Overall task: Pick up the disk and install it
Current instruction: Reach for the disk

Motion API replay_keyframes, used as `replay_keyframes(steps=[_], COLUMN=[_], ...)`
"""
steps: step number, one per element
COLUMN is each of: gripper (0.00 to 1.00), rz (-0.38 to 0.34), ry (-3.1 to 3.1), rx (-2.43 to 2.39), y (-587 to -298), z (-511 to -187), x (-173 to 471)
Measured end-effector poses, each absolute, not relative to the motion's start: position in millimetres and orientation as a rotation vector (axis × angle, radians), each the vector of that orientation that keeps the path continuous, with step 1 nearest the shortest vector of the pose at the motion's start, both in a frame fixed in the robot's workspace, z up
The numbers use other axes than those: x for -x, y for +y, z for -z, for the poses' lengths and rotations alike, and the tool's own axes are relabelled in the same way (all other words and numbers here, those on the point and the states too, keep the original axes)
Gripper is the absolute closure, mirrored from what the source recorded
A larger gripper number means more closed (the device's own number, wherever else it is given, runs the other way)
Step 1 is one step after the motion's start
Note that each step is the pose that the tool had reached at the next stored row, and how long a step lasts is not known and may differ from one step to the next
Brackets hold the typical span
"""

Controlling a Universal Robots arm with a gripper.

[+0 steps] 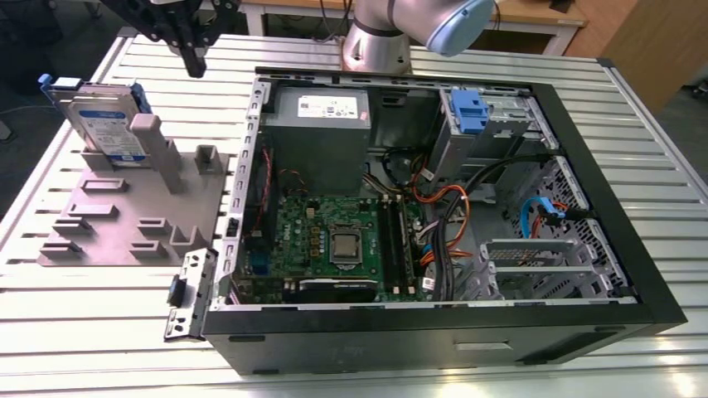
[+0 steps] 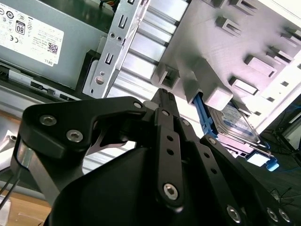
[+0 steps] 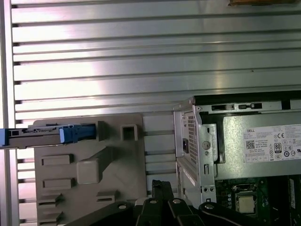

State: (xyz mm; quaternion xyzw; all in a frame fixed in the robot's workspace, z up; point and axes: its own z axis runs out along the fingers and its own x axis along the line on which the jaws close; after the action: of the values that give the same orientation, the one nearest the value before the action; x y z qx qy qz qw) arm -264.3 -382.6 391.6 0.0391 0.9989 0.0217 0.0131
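In the exterior view the disk (image 1: pixel 105 124) stands upright on its edge in the grey holder (image 1: pixel 111 228), in the upper left of the frame. The holder lies on the slatted table (image 1: pixel 89 332), just beside the open case (image 1: pixel 443 336) that takes the middle and the right. The gripper (image 1: pixel 196 60) hangs at the top of the frame, above the table, a little toward the exterior view's right of the disk and apart from it. In the second wrist view its fingers (image 2: pixel 162 113) look pressed together at the tips with nothing between them, so I judge the tool is clenched and empty. To my judgement the task is at its very beginning. The disk is not yet grasped and not lifted. I also see no disk inside the case, where the blue latch (image 1: pixel 469 112) sits in the upper right part. Both the pick and the install are left.
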Motion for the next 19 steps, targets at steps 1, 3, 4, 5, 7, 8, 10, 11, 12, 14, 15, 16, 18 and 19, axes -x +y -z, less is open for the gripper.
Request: replay_keyframes(steps=[1, 3, 4, 5, 7, 8, 10, 11, 12, 14, 15, 16, 18, 19], gripper=[0.89, 0.89, 0.89, 0.89, 0.89, 0.89, 0.89, 0.89, 0.89, 0.89, 0.89, 0.89, 0.89, 0.89], rz=[-0.067, -0.068, -0.068, -0.068, -0.068, -0.068, -0.068, -0.068, -0.068, -0.068, -0.068, -0.068, -0.068, -0.068], ry=[3.112, 3.112, 3.112, 3.112, 3.112, 3.112, 3.112, 3.112, 3.112, 3.112, 3.112, 3.112, 3.112, 3.112], rx=[-0.122, -0.122, -0.122, -0.122, -0.122, -0.122, -0.122, -0.122, -0.122, -0.122, -0.122, -0.122, -0.122, -0.122], y=[-382.6, -382.6, -382.6, -382.6, -382.6, -382.6, -382.6, -382.6, -382.6, -382.6, -382.6, -382.6, -382.6, -382.6], z=[-391.6, -391.6, -391.5, -391.5, -391.5, -391.4, -391.4, -391.4, -391.4, -391.3, -391.4, -391.3, -391.3, -391.2], x=[264.8, 265.9, 266.7, 267.6, 269.1, 269.9, 271.6, 272.5, 273.4, 275.1, 276.0, 276.9, 278.7, 279.5])
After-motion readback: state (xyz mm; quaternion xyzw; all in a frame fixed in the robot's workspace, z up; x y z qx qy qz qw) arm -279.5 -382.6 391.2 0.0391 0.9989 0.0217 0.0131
